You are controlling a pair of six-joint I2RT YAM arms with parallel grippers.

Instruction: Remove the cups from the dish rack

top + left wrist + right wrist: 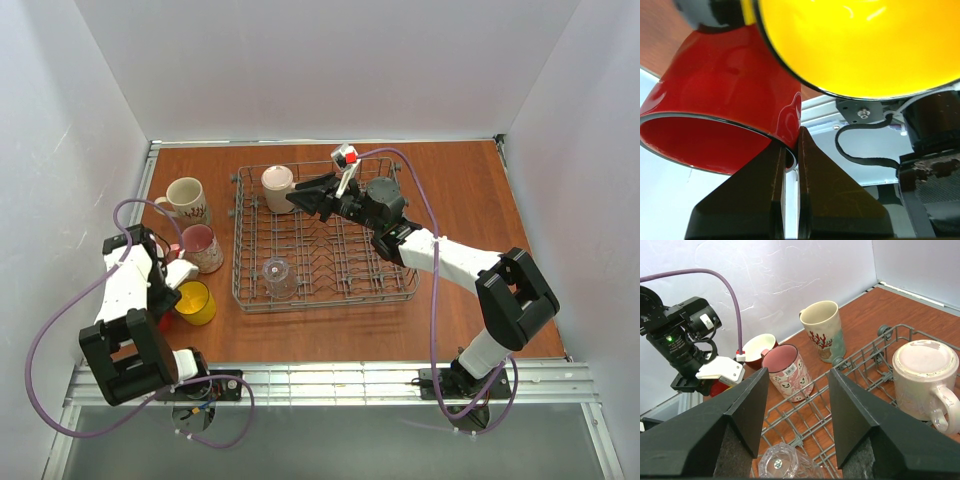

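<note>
The grey wire dish rack [326,303] holds a cream mug [278,188] upside down at its back left and a clear glass [280,277] upside down at its front left. My right gripper [300,200] is open and empty above the rack, just right of the cream mug [922,380], with the glass [782,462] below its jaws. My left gripper [792,142] is shut on the rim of a red mug [725,100], right beside the yellow mug [855,45]. In the top view the red mug [165,322] is mostly hidden under the left arm.
On the table left of the rack stand a beige patterned mug [187,200], a pink mug [203,248], a dark red mug [759,347] and the yellow mug [195,303]. White walls close in on the left, back and right.
</note>
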